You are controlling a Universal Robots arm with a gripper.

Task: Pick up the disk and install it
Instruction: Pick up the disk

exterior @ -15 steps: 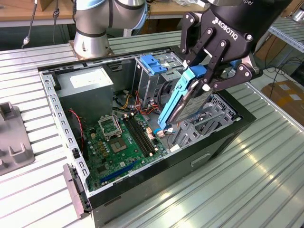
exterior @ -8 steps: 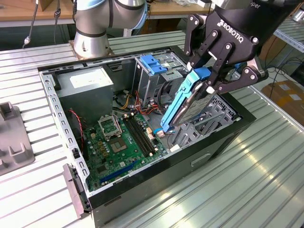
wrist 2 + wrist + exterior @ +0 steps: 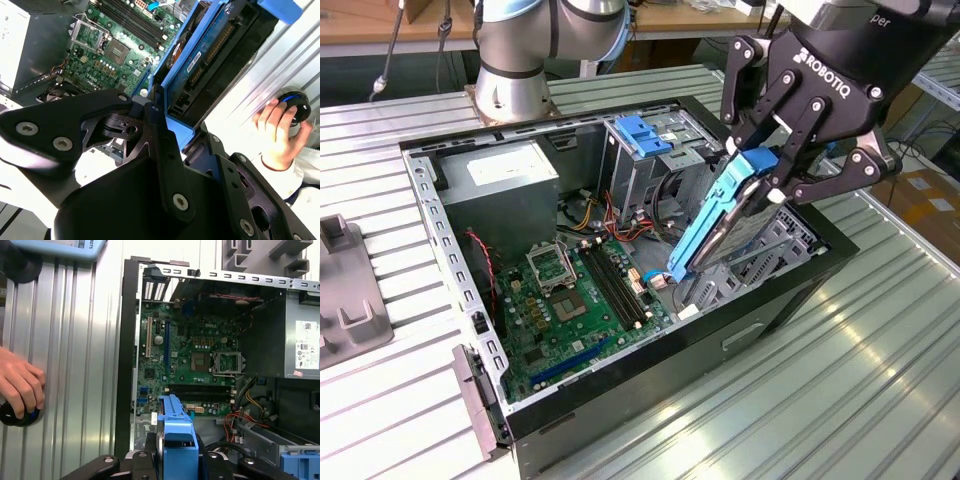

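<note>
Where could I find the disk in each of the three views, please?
Exterior view: the disk tilted in the gripper, above the open case, toward the exterior view's right.
First wrist view: the disk edge-on, just before the motherboard.
Second wrist view: its underside, beside the motherboard.
Shared landmark: the CPU socket.

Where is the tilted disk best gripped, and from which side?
Take the disk by its upper end, from above, as the gripper holds it. It is slim and slants down into the case, so that end is exposed and the lower end is free.
</note>
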